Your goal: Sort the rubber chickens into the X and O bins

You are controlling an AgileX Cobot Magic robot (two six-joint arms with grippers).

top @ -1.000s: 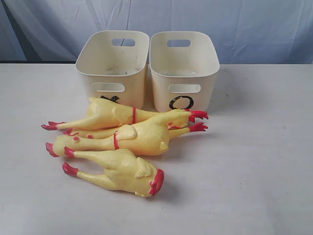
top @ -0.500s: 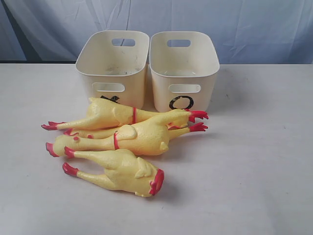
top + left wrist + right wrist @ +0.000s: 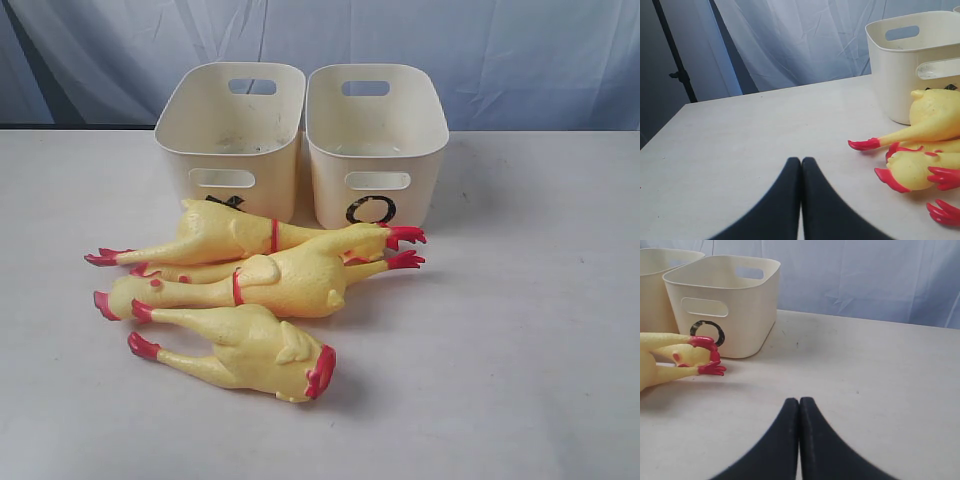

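The chickens (image 3: 290,280) lie piled on the surface (image 3: 520,350) just before the X bin (image 3: 180,150) and O bin (image 3: 420,160), bodies lengthwise left to right. Both arms' jaws are pressed together, empty. The pile sits left of centre, so your left arm seems nearer.

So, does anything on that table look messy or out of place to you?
Only the rubber chickens: they lie in an overlapping heap on the table, and the rearmost chicken hides most of the black mark on the X bin. Both it and the O bin stand upright and look undamaged; nothing is spilled.
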